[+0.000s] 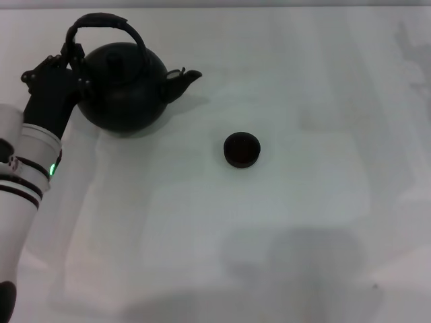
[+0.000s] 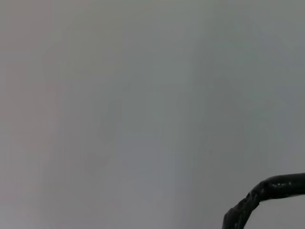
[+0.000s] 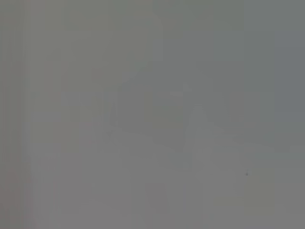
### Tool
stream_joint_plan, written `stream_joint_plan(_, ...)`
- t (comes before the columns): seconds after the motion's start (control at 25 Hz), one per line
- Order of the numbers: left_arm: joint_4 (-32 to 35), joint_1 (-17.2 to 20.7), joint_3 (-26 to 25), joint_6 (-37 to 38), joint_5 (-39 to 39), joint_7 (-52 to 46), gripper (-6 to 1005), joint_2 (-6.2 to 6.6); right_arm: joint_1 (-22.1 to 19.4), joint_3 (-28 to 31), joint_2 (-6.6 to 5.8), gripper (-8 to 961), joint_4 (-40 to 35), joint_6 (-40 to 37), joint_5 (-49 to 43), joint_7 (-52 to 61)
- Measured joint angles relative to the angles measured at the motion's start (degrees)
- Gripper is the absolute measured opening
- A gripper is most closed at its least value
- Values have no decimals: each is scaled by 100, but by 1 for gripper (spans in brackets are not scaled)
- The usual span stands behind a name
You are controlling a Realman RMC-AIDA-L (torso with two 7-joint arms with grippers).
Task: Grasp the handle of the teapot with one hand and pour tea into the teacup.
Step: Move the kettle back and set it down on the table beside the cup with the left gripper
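The matte-black teapot [image 1: 124, 87] stands upright on the white worktop [image 1: 303, 222] at its far left, spout pointing toward the robot's right. Its arched handle [image 1: 101, 25] rises over the knobbed lid. The left gripper [image 1: 67, 60] sits against the left foot of the handle, beside the pot's body; whether its jaws are open or closed on the handle cannot be told. In the left wrist view, a piece of the wrapped handle [image 2: 264, 193] shows. The small black teacup [image 1: 242, 149] sits near the middle of the worktop, apart from the spout. The right gripper is out of sight.
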Motion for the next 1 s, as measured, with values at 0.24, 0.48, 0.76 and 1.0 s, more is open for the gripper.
stream_joint_plan(0.24,-6,-110,11,-231,123,337,102,0,0,0,13,841,8,0,0,0)
stream_joint_plan(0.48,-16,-120,12,-267,137,385,116,0,-6,0,13,841,19,0,0,0)
stream_joint_plan(0.76,-2,-121,20,-336,190,410,169,0,-2,6,18,842,28,0,0,0)
stream_joint_plan(1.0,-11,-126,20,-390,422,681,255,0,0,9,22,842,44,0,0,0)
